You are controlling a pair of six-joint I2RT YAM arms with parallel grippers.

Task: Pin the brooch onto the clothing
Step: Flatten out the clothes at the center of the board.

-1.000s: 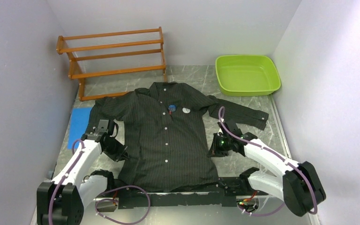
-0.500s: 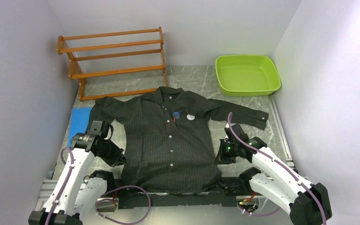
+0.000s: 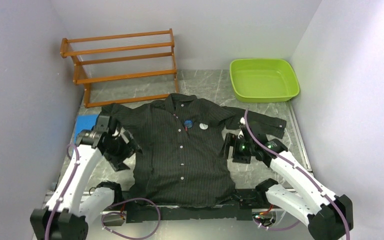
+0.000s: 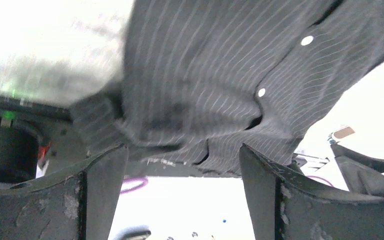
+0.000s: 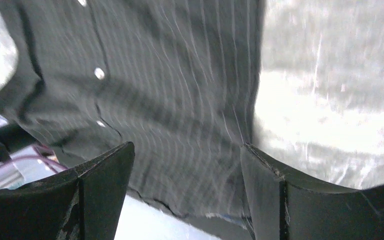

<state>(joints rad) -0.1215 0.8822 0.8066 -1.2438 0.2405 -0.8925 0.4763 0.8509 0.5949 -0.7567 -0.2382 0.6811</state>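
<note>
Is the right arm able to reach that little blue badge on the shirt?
Probably yes: the right tool is open at the edge of the shirt, and only flat cloth lies between it and the blue badge.

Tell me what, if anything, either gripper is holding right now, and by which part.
Nothing is held. The left gripper and the right gripper are both open at the sides of the shirt, pinching no fabric.

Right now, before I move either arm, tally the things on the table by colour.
Black: 1, shirt
Green: 1, tub
Orange-brown: 1, wooden rack
Blue: 2, flat pad, blue badge on the shirt
White: 1, white badge on the shirt
Total: 6
</note>
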